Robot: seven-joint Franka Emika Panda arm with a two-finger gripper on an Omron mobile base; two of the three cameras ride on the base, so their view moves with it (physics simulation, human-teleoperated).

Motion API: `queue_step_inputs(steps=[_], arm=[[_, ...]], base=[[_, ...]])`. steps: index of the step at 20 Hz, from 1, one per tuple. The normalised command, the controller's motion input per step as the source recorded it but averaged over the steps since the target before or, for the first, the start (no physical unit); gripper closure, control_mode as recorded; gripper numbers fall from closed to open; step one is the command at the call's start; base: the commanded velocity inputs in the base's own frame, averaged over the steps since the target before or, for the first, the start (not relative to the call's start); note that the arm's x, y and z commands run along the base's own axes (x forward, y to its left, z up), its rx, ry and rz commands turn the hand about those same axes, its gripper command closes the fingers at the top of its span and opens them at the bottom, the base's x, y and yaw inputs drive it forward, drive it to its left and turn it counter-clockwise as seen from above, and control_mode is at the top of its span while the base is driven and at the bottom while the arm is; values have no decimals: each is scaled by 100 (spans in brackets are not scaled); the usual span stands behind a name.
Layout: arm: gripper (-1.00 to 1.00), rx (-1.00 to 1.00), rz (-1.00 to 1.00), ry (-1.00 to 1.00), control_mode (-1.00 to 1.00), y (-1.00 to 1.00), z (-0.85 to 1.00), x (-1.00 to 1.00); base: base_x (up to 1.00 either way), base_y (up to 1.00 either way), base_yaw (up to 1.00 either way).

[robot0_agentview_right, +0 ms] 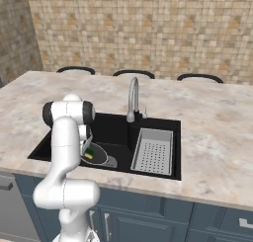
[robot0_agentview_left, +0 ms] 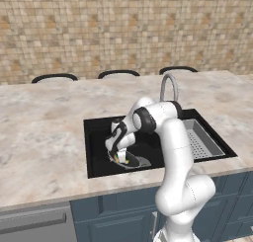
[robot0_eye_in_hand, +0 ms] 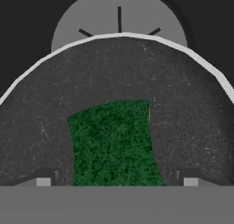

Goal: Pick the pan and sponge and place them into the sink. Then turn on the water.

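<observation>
So the sponge (robot0_eye_in_hand: 113, 143) sits dead centre in the lower half of the hand view, green scrubby top facing the camera with a thin yellow edge peeking out on its right side, and it's lying inside the pan (robot0_eye_in_hand: 183, 109), whose dark speckled floor curves up to a pale grey rim arcing across the top. Beyond that rim, at the top of the frame, is the round grey drain (robot0_eye_in_hand: 119, 24) with its slots, so the pan is resting in the sink (robot0_agentview_left: 96, 137), in the left part of the basin as both base views show it. The gripper (robot0_eye_in_hand: 117, 182) hangs right over the sponge with its two finger tips spread wide at the bottom corners of the hand view, either side of the sponge and not pinching it, so I'd say the sponge is let go. By my read both items are in, and what's left is the water: no blue stream shows from the tall curved silver faucet (robot0_agentview_right: 132, 95) at the back of the basin in the middle of the right base view. Materials-wise, the sink is a matte black rectangle, the perforated grey drainer tray (robot0_agentview_right: 154, 151) fills its right part, the counter (robot0_agentview_left: 39, 137) is mottled beige stone, and the back wall (robot0_agentview_right: 148, 28) is small tan tiles.
</observation>
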Motion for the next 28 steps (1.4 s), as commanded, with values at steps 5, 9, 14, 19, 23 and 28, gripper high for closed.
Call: queue_step_inputs(steps=[5, 9, 14, 19, 23, 28], arm=[[-100, 1, -1, 0, -100, -3, 30, -18], [-100, 1, -2, 0, -100, -4, 50, -10], [-100, 2, -4, -2, -100, -1, 55, -28], [-100, -1, -4, -13, -100, 10, 29, -40], [-100, 0, -4, -12, -100, 13, 27, -45], [-100, 1, -2, -9, -100, -8, 59, -46]], base=[[0, 0, 0], [0, 0, 0], [0, 0, 0], [0, 0, 0], [0, 0, 0], [0, 0, 0]])
